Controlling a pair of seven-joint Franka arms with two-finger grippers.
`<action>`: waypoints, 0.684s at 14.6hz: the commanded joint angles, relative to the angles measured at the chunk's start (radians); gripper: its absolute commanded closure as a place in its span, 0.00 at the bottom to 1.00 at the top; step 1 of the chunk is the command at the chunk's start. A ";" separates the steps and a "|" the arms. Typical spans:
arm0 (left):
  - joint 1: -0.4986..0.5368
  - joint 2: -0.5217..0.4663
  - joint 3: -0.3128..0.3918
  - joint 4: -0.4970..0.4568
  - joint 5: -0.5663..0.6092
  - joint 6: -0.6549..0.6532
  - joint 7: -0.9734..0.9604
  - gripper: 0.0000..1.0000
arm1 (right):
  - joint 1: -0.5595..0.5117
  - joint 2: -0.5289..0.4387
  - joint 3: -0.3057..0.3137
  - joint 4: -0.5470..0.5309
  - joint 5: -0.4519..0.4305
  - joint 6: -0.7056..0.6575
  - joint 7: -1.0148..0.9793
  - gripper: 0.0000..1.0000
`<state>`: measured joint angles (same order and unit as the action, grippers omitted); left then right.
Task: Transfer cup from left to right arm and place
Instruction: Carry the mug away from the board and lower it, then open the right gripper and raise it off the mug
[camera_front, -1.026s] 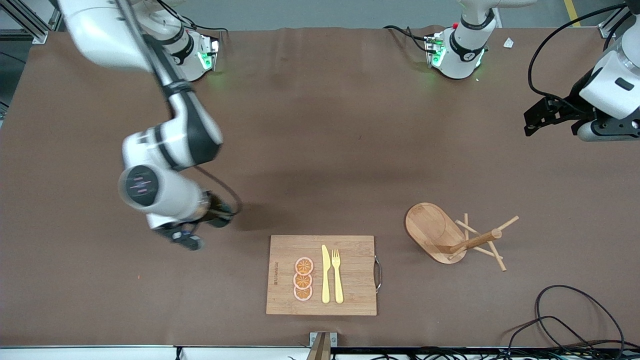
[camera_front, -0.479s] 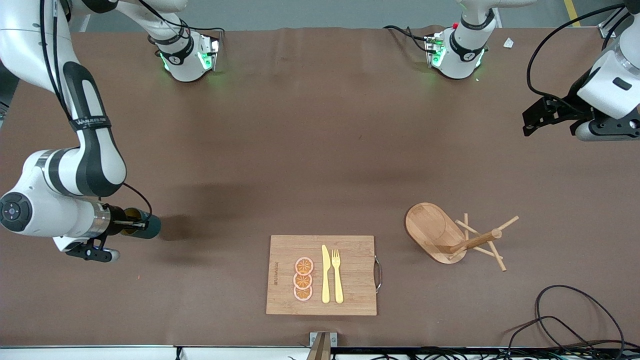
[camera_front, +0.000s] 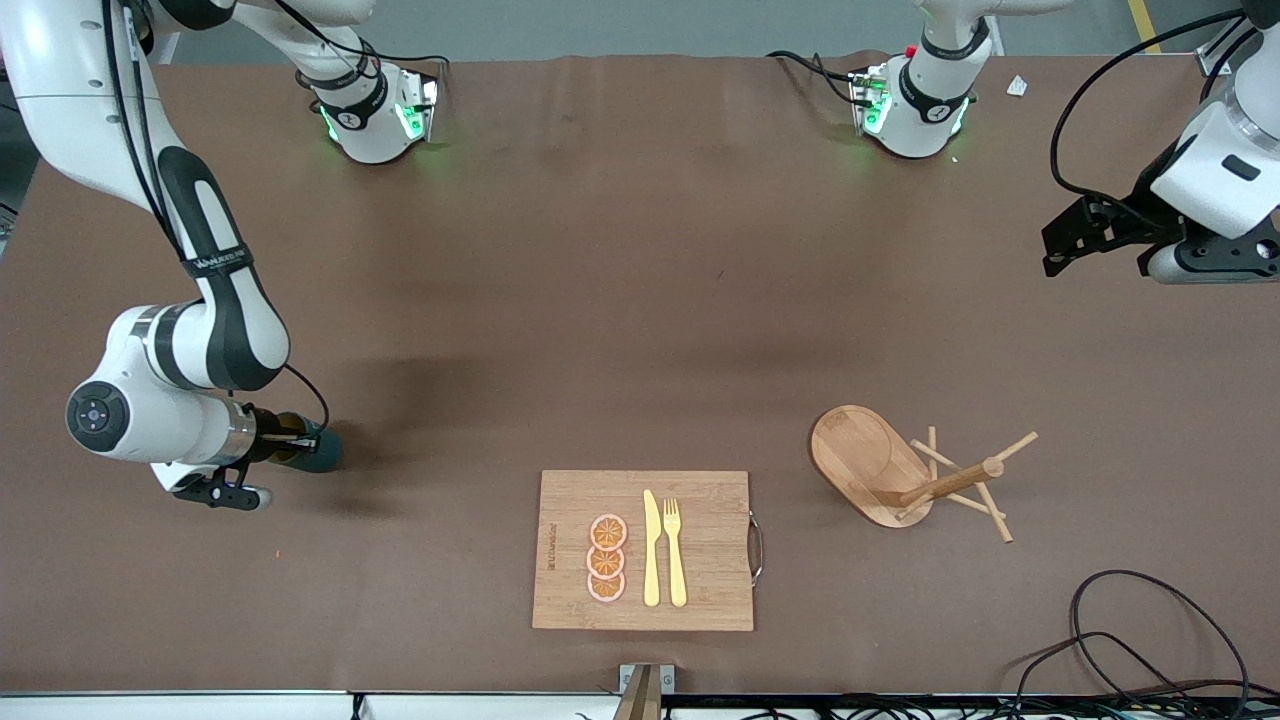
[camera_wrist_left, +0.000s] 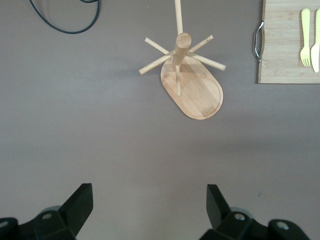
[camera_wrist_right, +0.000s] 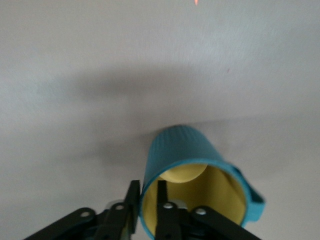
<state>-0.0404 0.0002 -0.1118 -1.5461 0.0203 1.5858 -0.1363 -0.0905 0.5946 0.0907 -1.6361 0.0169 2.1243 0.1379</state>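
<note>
Since the earlier front frame, right gripper (camera_front: 300, 445) swung w/ small teal cylindrical cup (camera_front: 318, 450) toward the right arm's end of the brown surface (camera_front: 640, 300); left gripper (camera_front: 1075, 235) waits, fingers open. Right wrist view: fingers pinch cup rim, cup low, release prob. next.

Brown table (camera_front: 640, 250) with cutting board (camera_front: 570, 500), upright peg stand (camera_front: 885, 465), cable (camera_front: 1150, 640).
</note>
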 joint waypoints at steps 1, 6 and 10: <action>0.013 -0.006 -0.014 -0.003 0.009 0.017 0.006 0.00 | -0.040 -0.019 0.018 0.083 -0.014 -0.017 -0.009 0.00; 0.001 0.030 -0.015 -0.003 0.009 0.059 0.011 0.00 | -0.043 -0.129 0.020 0.162 -0.136 -0.018 -0.061 0.00; 0.008 0.023 -0.015 0.003 0.007 0.057 0.023 0.00 | -0.052 -0.306 0.021 0.159 -0.124 -0.243 -0.113 0.00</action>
<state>-0.0409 0.0357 -0.1221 -1.5474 0.0203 1.6367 -0.1304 -0.1183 0.4031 0.0907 -1.4318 -0.0989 1.9896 0.0462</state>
